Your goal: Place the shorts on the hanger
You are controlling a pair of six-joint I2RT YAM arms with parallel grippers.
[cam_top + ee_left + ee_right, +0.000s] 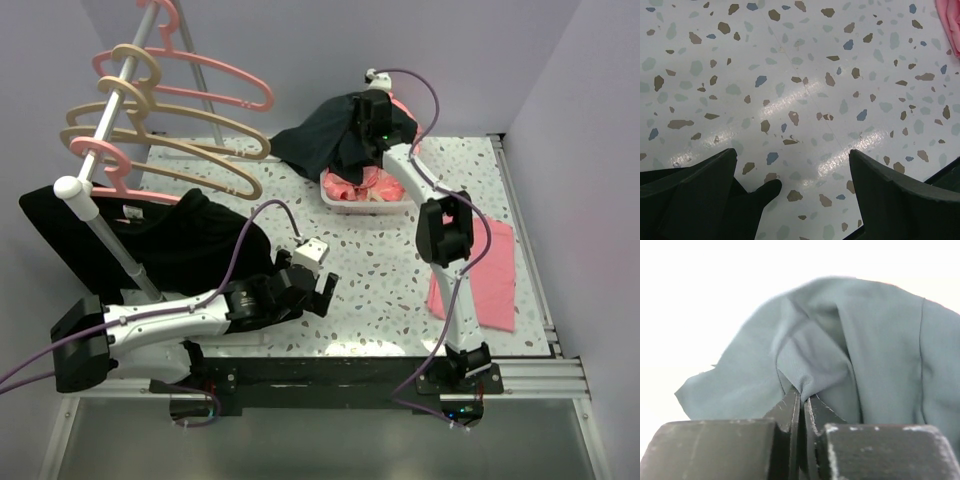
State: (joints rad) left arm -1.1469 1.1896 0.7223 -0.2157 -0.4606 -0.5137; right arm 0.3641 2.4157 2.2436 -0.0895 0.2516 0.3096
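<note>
**Shorts [318,142] pinched at 12 o'clock, hanger untouched**

Fabric of the shorts is clamped in the right end effector [802,396], whose fingers are closed tight on a fold. The shorts are held up at about 12 o'clock on the counter [390,290], over the far side of the white bin [345,206]. The left end effector [790,185] is spread wide with nothing in it, low over the counter around 7 o'clock, near the black T-shirt [170,240]. The beige hanger [262,150] is hung on the rail at 10 o'clock, well apart from the shorts.
</note>
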